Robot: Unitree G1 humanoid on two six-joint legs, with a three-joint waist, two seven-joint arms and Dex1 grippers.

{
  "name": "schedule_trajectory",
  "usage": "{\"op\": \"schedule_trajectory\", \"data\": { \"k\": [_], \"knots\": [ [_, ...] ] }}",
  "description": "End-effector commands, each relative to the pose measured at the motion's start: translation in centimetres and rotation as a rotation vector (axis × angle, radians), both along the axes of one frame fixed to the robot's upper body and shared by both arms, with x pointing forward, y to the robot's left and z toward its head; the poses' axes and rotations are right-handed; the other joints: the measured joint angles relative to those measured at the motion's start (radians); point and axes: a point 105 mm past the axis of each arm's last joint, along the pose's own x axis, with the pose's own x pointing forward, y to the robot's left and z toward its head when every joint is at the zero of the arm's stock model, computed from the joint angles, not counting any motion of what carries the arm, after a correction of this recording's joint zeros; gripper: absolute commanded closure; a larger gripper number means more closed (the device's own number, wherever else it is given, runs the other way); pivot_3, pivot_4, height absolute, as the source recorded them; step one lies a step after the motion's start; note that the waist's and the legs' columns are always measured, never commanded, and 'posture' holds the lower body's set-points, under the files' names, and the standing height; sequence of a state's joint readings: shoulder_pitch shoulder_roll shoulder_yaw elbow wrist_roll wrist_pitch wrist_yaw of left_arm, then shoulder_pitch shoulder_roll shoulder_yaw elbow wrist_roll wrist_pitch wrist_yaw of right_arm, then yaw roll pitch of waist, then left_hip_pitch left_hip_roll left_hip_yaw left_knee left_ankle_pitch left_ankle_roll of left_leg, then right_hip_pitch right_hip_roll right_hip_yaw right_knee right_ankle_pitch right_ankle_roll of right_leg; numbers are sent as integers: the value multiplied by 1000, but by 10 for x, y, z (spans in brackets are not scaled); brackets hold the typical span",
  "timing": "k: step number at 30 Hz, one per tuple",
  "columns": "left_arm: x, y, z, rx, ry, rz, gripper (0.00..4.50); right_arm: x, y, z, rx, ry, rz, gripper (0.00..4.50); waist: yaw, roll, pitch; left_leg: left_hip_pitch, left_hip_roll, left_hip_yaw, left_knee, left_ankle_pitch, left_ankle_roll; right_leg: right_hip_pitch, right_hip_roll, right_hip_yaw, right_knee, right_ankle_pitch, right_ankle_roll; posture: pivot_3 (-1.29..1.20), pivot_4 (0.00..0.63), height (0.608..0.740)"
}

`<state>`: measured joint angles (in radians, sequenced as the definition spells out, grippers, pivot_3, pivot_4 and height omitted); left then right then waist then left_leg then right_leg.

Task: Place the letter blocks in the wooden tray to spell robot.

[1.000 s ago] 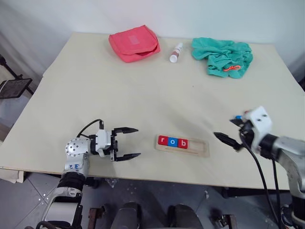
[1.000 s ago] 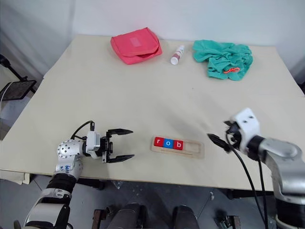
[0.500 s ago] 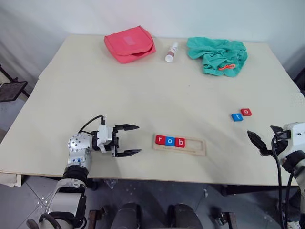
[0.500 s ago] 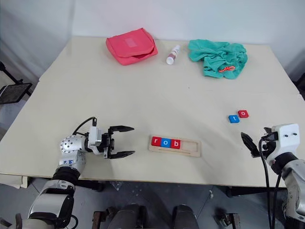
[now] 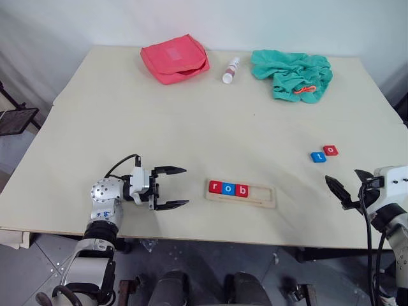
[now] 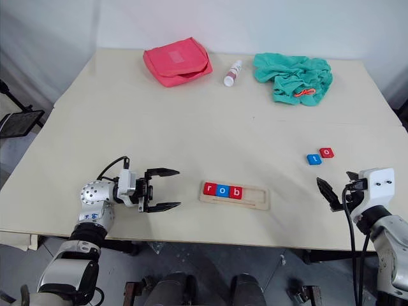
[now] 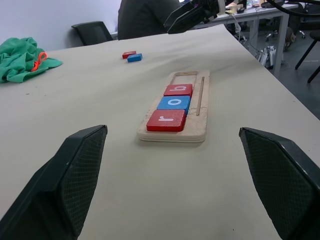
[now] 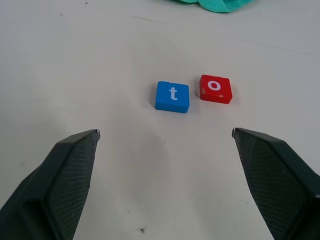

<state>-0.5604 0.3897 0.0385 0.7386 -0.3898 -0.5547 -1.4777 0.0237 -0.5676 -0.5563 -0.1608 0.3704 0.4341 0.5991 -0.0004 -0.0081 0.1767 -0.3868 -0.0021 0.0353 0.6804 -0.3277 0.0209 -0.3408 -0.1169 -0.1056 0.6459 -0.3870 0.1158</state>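
Note:
The wooden tray (image 5: 264, 194) lies near the table's front edge. It holds a red r block (image 5: 215, 187), a blue o block (image 5: 228, 188) and a red b block (image 5: 241, 190) side by side at its left end; its right end is bare. A blue t block (image 8: 172, 96) and a red o block (image 8: 216, 89) lie loose on the table at the right, close together. My right gripper (image 5: 342, 177) is open, just short of those two and touching neither. My left gripper (image 5: 185, 187) is open and level, pointing at the tray's left end from a short way off.
At the back of the table are a red pouch (image 5: 174, 58), a small white bottle (image 5: 229, 70) and a crumpled teal cloth (image 5: 293, 75). The table's front edge runs just below the tray, and its right edge is beside my right gripper.
My right gripper has drawn away from the tray toward the table's right side, uncovering the two loose blocks. The view shifted slightly. My left gripper stayed in place.

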Motion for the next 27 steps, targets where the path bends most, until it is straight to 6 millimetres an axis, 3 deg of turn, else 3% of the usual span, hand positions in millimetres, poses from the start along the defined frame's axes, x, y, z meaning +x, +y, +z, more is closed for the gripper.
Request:
{"op": "schedule_trajectory", "data": {
  "k": [1, 13, 27],
  "knots": [
    [-2, 1, 7, -18, -31, -1, 0, 0, 2, 15, -22, -46, 1, 53, 0, 0, 0, 0, 0, 0, 0, 0, 0, 0, 0, 0, 0, 0, 0, 0, 150, 740],
    [-10, 4, 7, -12, -26, -1, 0, 9, 10, 14, 11, -38, -1, 53, 0, 0, 0, 0, 0, 0, 0, 0, 0, 0, 0, 2, 0, 0, 0, 0, 150, 740],
    [-25, 3, 6, -11, -16, -13, 0, 93, -23, 27, 15, -2, -124, 53, -2, 1, 0, 0, 0, -1, 0, 0, 0, 0, -1, 2, 0, 0, 0, 0, 150, 740]
  ]
}}
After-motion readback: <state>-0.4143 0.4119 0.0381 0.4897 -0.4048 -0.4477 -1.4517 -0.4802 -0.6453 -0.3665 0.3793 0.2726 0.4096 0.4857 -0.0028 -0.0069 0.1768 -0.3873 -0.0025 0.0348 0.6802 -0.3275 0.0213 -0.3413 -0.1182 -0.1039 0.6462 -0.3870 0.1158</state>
